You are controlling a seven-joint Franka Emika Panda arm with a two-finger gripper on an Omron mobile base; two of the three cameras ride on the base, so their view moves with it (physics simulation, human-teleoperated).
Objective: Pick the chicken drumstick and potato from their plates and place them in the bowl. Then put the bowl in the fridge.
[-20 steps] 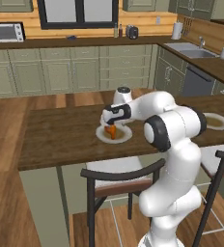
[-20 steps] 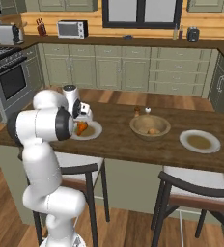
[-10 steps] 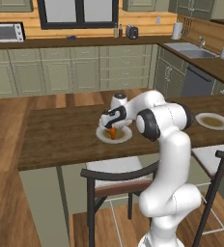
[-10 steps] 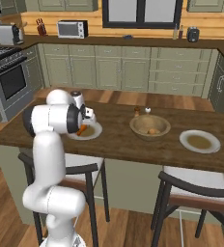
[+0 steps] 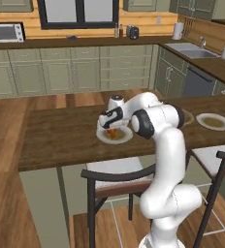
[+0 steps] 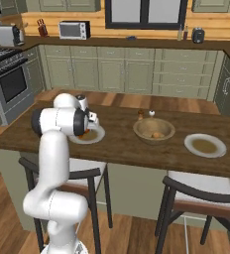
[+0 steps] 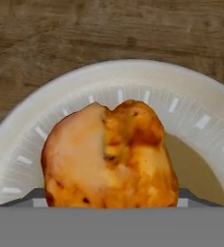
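Note:
The chicken drumstick (image 7: 109, 154), glossy orange-brown, lies on the left plate (image 7: 133, 77) on the wooden island. My gripper (image 5: 110, 127) is down on that plate (image 5: 125, 138), its dark fingers (image 7: 34, 195) flanking the drumstick (image 5: 112, 132). Whether they press on it I cannot tell. In the right base view the hand (image 6: 90, 126) covers most of the drumstick (image 6: 87, 132). To the right stands the wooden bowl (image 6: 138, 130) with a pale tan potato (image 6: 157, 134) inside it. Further right lies the second plate (image 6: 204, 145), with nothing on it. The fridge is out of view.
Two small shakers (image 6: 145, 114) stand just behind the bowl. Dark-framed chairs (image 5: 119, 177) are pushed against the island's near edge. A sink counter (image 5: 197, 53) runs along the right, and a stove (image 6: 10, 79) stands at the left.
The arm's elbow has moved forward above the island while the hand came down over the left plate and the drumstick.

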